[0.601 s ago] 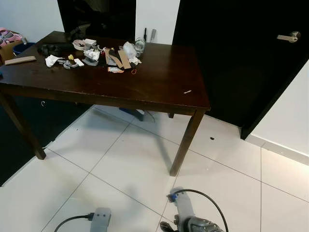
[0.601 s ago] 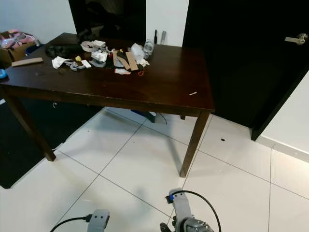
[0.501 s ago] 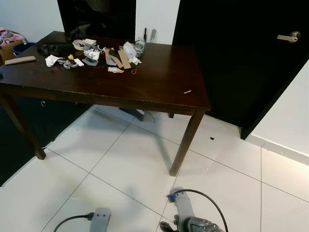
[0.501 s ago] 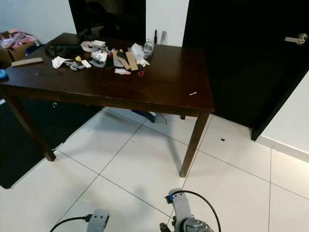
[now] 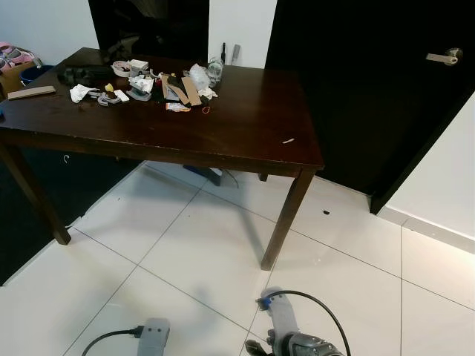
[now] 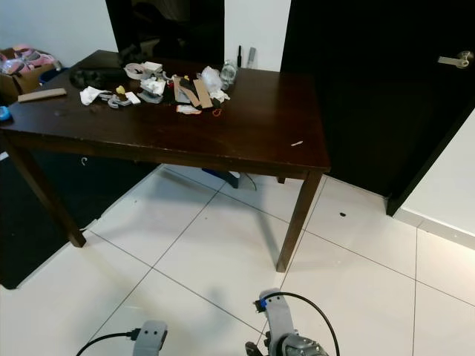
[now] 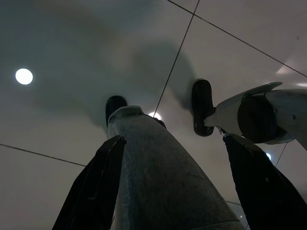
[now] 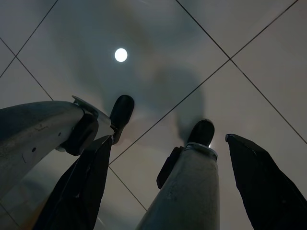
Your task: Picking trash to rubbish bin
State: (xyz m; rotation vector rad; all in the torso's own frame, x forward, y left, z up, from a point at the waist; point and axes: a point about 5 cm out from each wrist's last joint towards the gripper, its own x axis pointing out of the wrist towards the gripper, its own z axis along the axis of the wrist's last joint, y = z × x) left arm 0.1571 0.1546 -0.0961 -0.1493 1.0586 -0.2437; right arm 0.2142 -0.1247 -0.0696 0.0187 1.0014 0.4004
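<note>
Trash pile [image 5: 159,85] is sitting on the dark table [image 5: 245,133], far-left end; cardboard strip [image 5: 191,90] is running lengthwise away from the robot. Left gripper [image 7: 172,191] and right gripper [image 8: 168,191] are hanging over floor tiles [image 5: 200,252], fingers spread, holding nothing.

A dark wooden table [image 5: 245,133] stands on a floor of pale glossy tiles [image 5: 185,259] with thin dark joints. A dark door [image 5: 356,89] with a silver lever handle [image 5: 444,55] stands behind the table's right end. A white wall [image 5: 438,178] with a white skirting adjoins the door. A cardboard box [image 6: 26,70] (pink contents, not identifiable) sits beyond the table's left end. A small dark speck [image 5: 325,213] lies on the tiles near the door.
</note>
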